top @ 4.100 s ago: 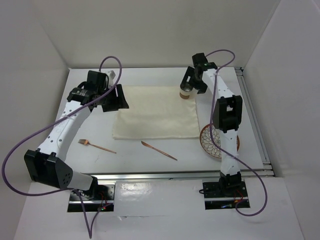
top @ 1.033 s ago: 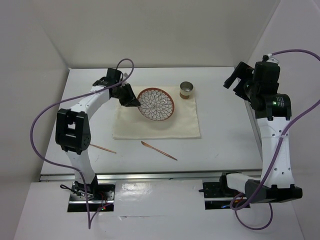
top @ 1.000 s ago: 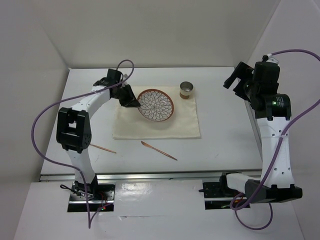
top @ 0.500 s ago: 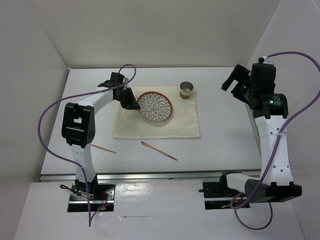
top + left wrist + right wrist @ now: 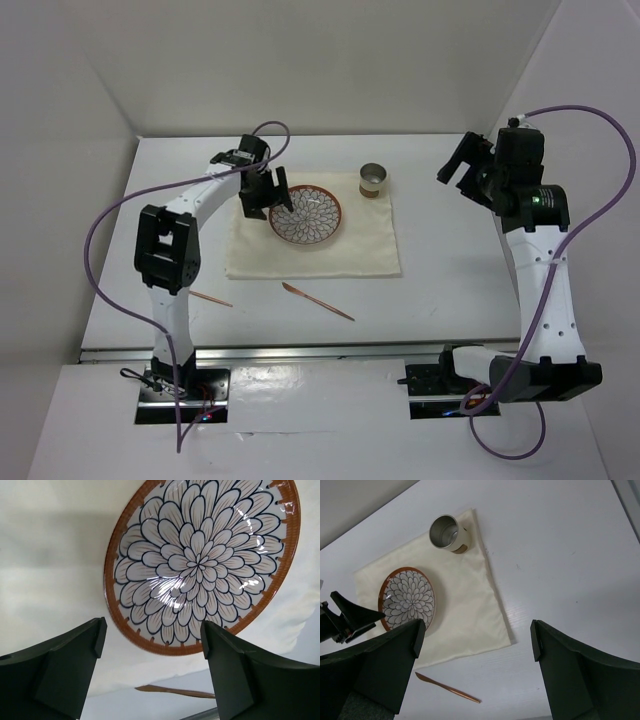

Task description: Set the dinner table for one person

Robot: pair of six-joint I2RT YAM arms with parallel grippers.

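Note:
The white dinner table [image 5: 450, 270] carries a cream placemat [image 5: 320, 250]. A flower-patterned plate [image 5: 306, 212] with a brown rim lies flat on the placemat; it also shows in the left wrist view [image 5: 200, 565] and the right wrist view [image 5: 407, 597]. My left gripper [image 5: 268, 200] is open just left of the plate, its jaws clear of the rim. A metal cup [image 5: 374, 180] stands on the placemat's far right corner. A copper knife [image 5: 317, 301] lies in front of the placemat, a copper fork [image 5: 208, 297] left of it, half hidden by my left arm. My right gripper [image 5: 463, 165] is open and empty, high at the far right.
Metal rails [image 5: 300, 347] run along the table's near edge and right side. White walls close in the left, back and right. My left arm reaches over the table's left part.
The plate went from tilted to flat on the placemat. My left gripper let go of it and moved slightly right. My right gripper drifted a little left.

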